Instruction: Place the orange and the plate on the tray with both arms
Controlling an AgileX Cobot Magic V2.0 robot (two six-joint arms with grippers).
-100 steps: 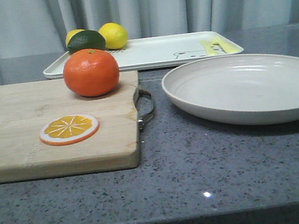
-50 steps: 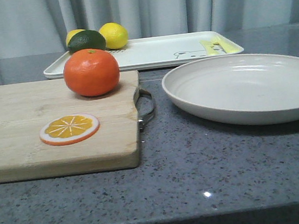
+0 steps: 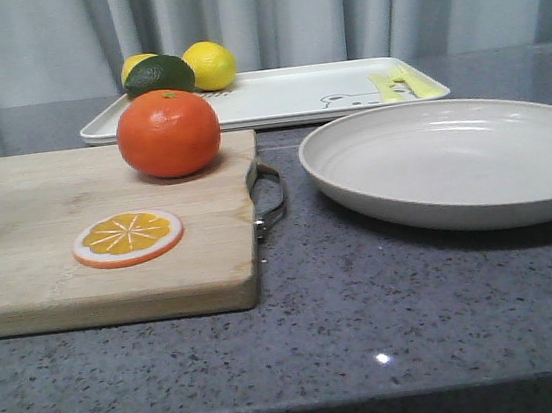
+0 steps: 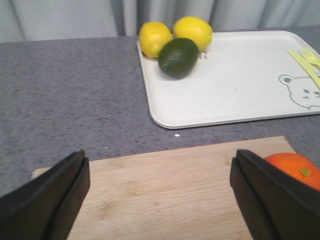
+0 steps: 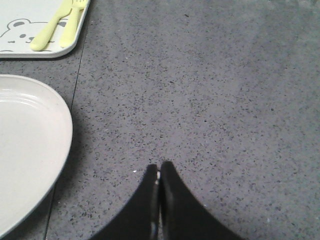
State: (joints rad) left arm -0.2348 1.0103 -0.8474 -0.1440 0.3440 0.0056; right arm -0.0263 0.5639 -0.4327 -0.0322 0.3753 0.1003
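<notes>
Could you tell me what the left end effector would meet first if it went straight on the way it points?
Probably the wooden cutting board under the open left end effector; the orange sits off to one side.

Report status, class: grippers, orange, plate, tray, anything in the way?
Left gripper open above cutting board; right gripper shut, empty. Orange on board, plate on counter. Tray holds lemons, avocado.
</notes>
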